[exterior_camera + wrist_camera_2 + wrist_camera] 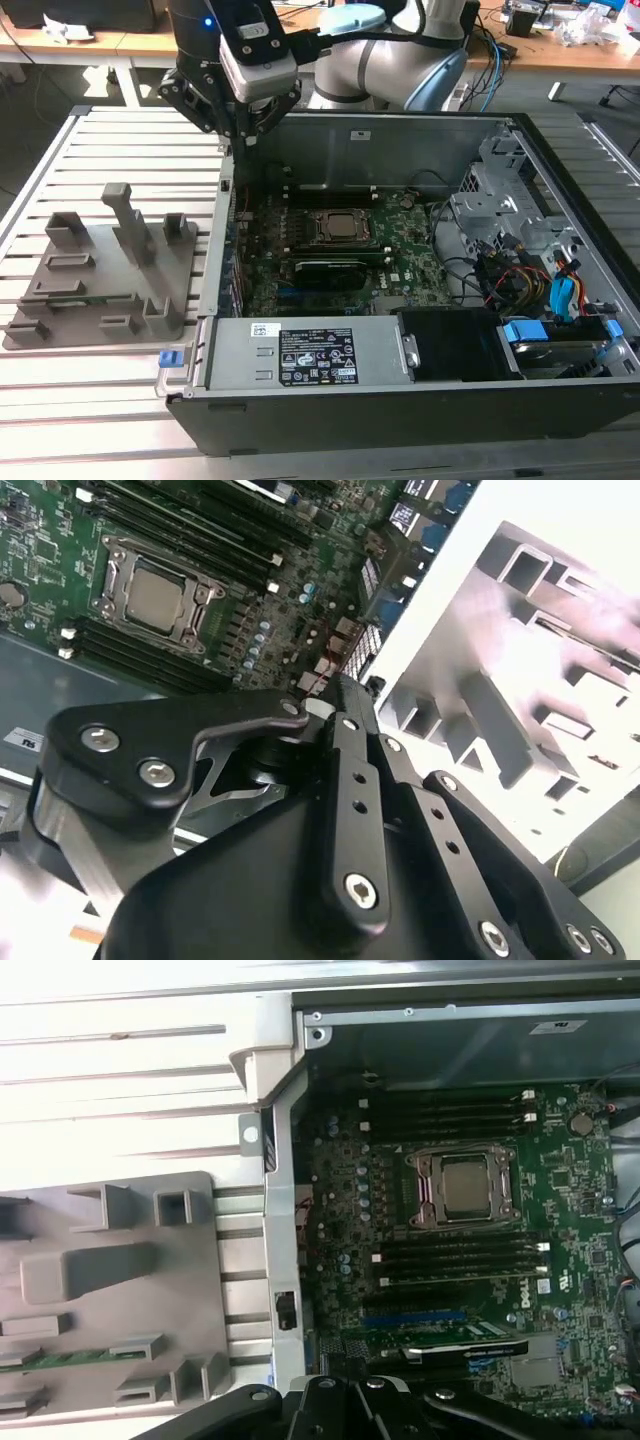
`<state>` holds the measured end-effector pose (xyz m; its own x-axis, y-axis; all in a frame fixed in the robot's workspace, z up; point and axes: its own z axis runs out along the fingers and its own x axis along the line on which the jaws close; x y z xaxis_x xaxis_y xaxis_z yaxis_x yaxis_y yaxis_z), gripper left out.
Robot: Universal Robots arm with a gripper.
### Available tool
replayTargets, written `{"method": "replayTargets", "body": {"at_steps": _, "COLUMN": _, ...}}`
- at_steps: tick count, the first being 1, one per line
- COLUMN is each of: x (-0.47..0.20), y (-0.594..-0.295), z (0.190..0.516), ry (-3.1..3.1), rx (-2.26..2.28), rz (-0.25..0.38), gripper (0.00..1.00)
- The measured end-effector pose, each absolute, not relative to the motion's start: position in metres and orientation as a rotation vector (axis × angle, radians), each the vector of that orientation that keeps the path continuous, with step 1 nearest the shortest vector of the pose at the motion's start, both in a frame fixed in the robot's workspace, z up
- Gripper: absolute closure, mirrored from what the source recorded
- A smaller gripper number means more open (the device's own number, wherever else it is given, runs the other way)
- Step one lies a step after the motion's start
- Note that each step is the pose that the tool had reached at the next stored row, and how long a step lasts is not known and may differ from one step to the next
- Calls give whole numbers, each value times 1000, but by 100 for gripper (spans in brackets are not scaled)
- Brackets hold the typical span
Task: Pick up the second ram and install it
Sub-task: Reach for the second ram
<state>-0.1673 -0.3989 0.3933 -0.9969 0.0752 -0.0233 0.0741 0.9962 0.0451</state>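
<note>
My gripper (245, 133) is closed on nothing. It hangs over the far left corner of the case (214, 270), going by the exterior view's left. The ram (75, 1357) lies in the grey tray (110, 272), left of the case and well apart from me.

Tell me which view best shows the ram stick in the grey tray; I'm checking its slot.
The first wrist view: the ram stick is a green strip in the grey tray. The exterior view gives a faint sliver; the second wrist view, I cannot tell.
</note>
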Motion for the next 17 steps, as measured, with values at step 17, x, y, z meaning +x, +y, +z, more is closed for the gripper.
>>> {"method": "replayTargets", "body": {"at_steps": 17, "x": -215, "y": -399, "z": 393, "ry": 3114, "rx": 117, "rz": 69, "gripper": 89}}
